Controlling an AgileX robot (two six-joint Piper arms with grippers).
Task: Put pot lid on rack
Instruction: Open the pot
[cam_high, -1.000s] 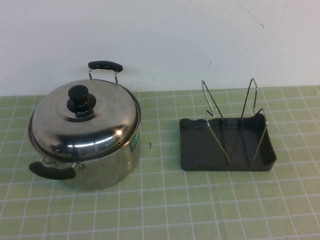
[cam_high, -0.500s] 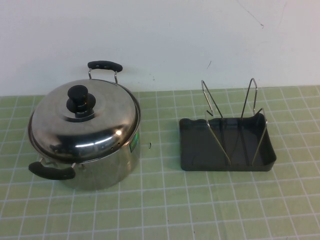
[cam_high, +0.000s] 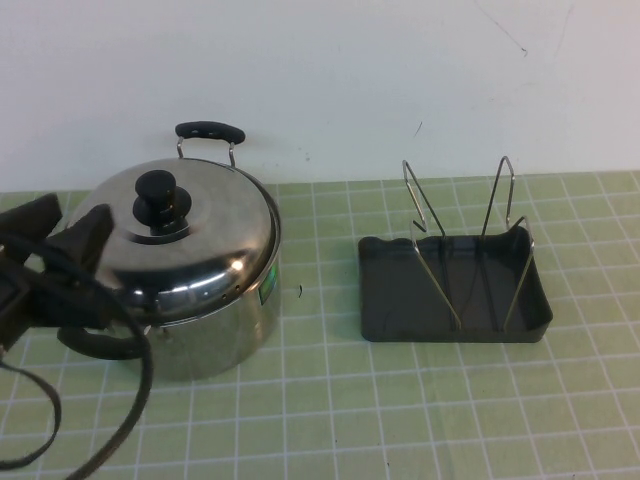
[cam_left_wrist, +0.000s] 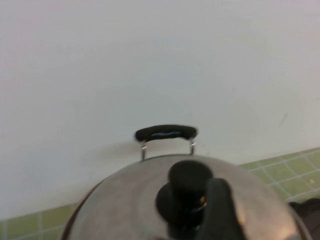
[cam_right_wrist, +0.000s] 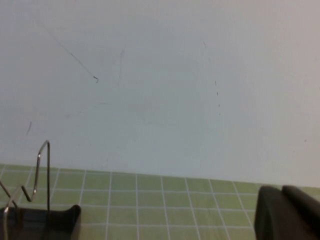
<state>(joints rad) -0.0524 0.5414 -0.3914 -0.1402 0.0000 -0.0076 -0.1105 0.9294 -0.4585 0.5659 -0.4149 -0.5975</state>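
The shiny domed pot lid (cam_high: 205, 245) with a black knob (cam_high: 162, 200) sits on the steel pot (cam_high: 235, 320) at the left of the table. My left gripper (cam_high: 66, 228) is open at the lid's left edge, level with it, one finger on the left and one on the right. In the left wrist view the lid (cam_left_wrist: 130, 205) and its knob (cam_left_wrist: 187, 187) fill the lower part, with my left gripper (cam_left_wrist: 262, 212) spread over it. The dark grey rack (cam_high: 400, 300) with two wire loops stands to the right, empty. My right gripper (cam_right_wrist: 290, 215) is shut, right of the rack (cam_right_wrist: 45, 220).
The pot has two black handles, one at the back (cam_high: 210, 131) and one at the front left (cam_high: 100, 345) under my left arm. A white wall stands behind the green tiled table (cam_high: 400, 420). A black cable (cam_high: 130, 420) hangs from the left arm.
My left arm has come into the high view from the left and its open gripper now reaches the lid's left edge. The lid, pot and rack have not moved.
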